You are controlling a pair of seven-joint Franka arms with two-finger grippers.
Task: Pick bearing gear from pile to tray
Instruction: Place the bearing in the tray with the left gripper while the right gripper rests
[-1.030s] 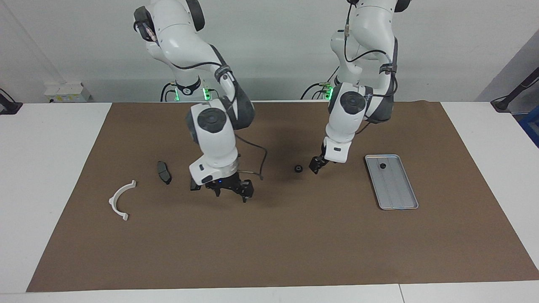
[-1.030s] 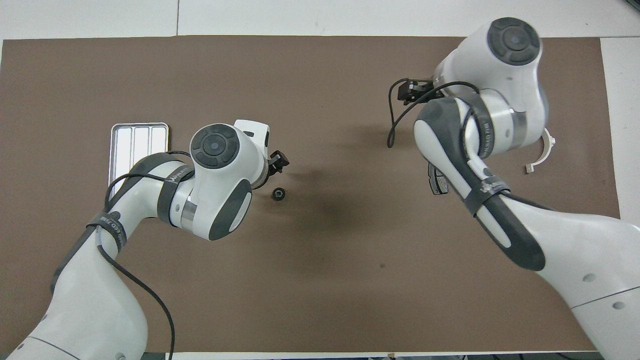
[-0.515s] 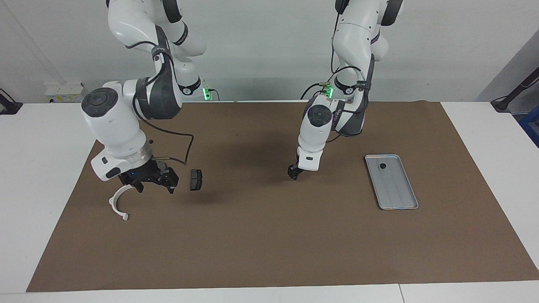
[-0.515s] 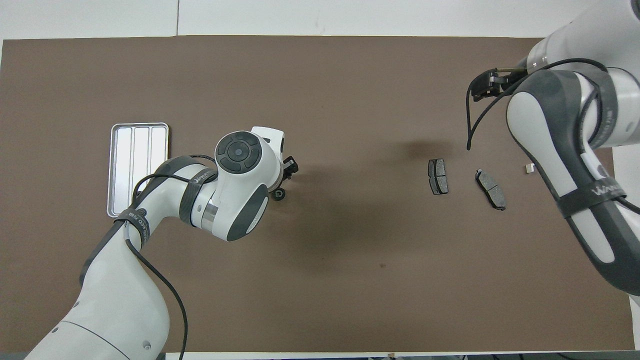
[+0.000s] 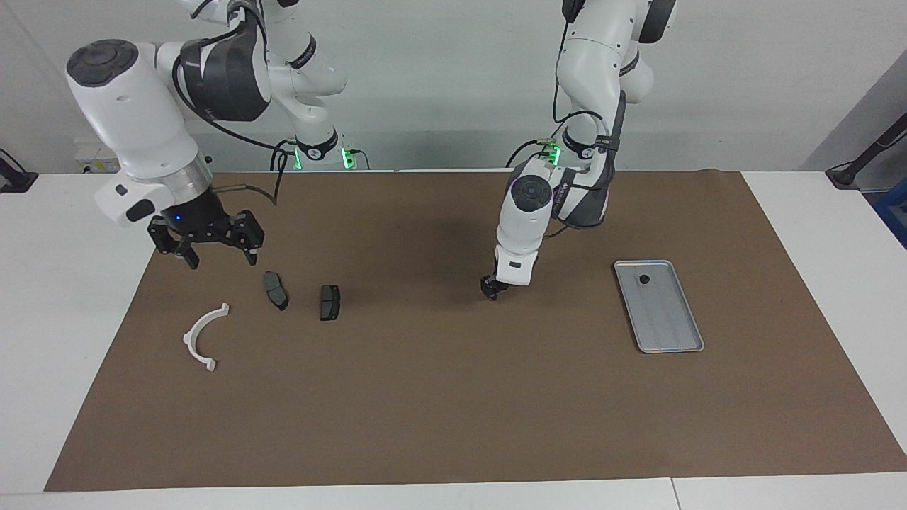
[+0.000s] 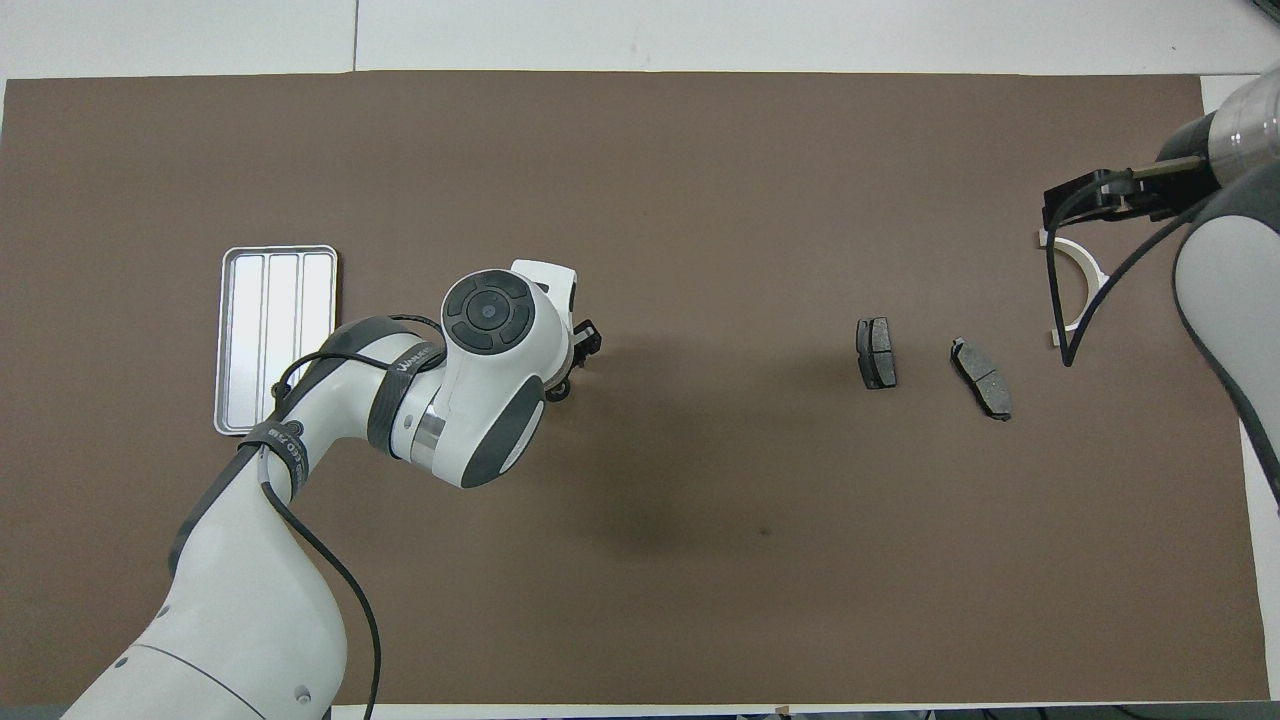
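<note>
The tray [image 5: 669, 322] lies on the brown mat toward the left arm's end and holds one tiny black round piece [image 5: 644, 279]. It also shows in the overhead view [image 6: 275, 300]. My left gripper [image 5: 491, 289] is down at the mat on a second black round piece. That piece is hidden in the facing view and only peeks out under the wrist in the overhead view [image 6: 558, 388]. My right gripper [image 5: 212, 253] is open and empty, raised over the mat by the white half-ring bracket [image 5: 202, 336]. Two dark grey brake pads [image 5: 275, 290] [image 5: 329, 302] lie beside the bracket.
The brown mat [image 5: 453, 411] covers most of the white table. In the overhead view the bracket [image 6: 1078, 265] and both pads [image 6: 876, 352] [image 6: 981, 377] sit toward the right arm's end, with the right gripper [image 6: 1095, 195] over the bracket.
My right gripper has swung from mid-mat toward its own end of the table and risen, uncovering the second brake pad. My left gripper has moved onto the loose black round piece.
</note>
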